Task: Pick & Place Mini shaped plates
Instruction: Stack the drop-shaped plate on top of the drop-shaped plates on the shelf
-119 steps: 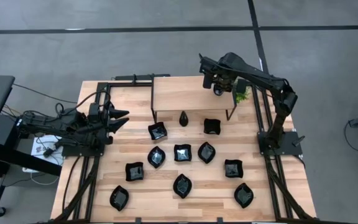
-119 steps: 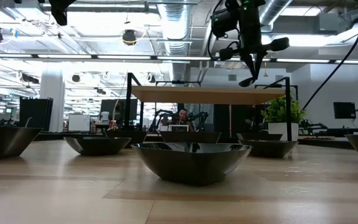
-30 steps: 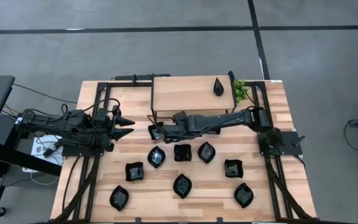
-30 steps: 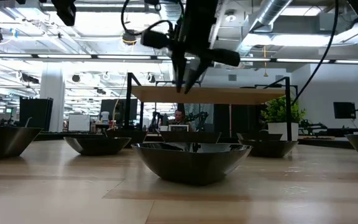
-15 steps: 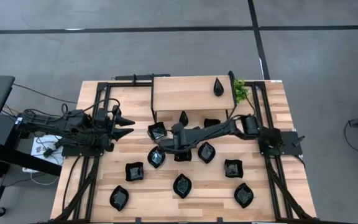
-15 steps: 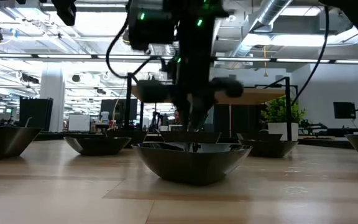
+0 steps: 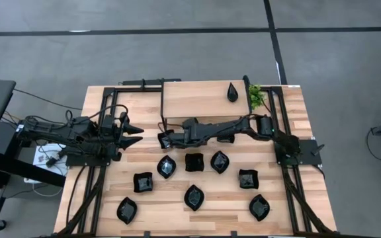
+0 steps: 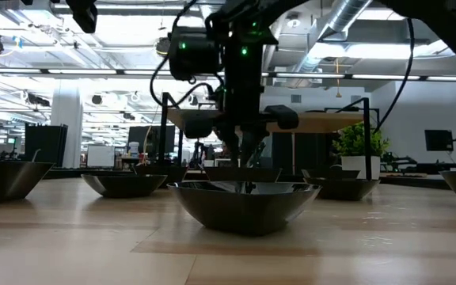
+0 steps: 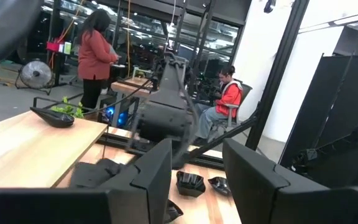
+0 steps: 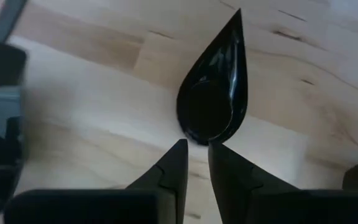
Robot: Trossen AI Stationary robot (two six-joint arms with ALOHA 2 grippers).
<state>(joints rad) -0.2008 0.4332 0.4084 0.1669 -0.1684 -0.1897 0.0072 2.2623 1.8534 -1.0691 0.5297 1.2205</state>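
The right claw point(image 10: 196, 152) reaches in low just in front of the shelf point(image 7: 197, 99), pointing down at the surface point(image 7: 290, 211). Its fingers point(image 10: 173, 165) stand a narrow slit apart with nothing between them. Directly ahead of its tips lies a teardrop plate point(image 10: 213, 93), flat on the wood, rounded end nearest the claw and point facing away. The tips are just short of that rounded end; I cannot tell if they touch it. From above, the arm hides this plate.

A square plate point(image 7: 166, 139) sits just beside the right claw's tip. The other plates are spread on the open surface to the claw's side away from the shelf. The nearest row is a leaf point(image 7: 167, 166), a square point(image 7: 194, 161) and another leaf point(image 7: 219, 161), and more lie beyond. A second teardrop point(image 7: 233, 92) rests on top of the shelf, above and behind the claw, next to the plant point(image 7: 255, 97).

The left claw point(image 7: 132, 130) waits at the surface's edge, well away from the right claw's tip, with its fingers point(image 9: 157, 168) well apart and holding nothing.

Past the shelf, a person in red point(image 9: 95, 56) stands and another point(image 9: 225, 99) sits.
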